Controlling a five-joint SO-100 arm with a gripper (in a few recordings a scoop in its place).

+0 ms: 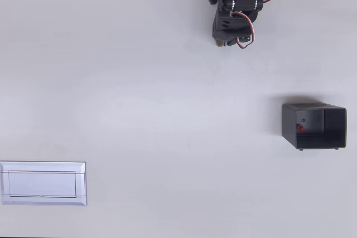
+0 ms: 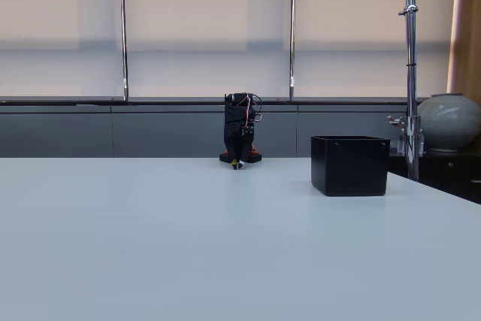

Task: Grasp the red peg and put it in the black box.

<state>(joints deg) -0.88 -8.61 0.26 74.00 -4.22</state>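
red peg (image 1: 300,127) inside black box (image 1: 314,126); gripper (image 1: 222,42) well apart (opening unclear)

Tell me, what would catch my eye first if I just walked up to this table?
Probably the black box, the darkest thing on the pale table, at the right in the overhead view; inside it a tiny red peg shows near its left wall. Next, the small black robot arm folded up at the table's far edge, its gripper tucked low. A flat white tray lies at the lower left.
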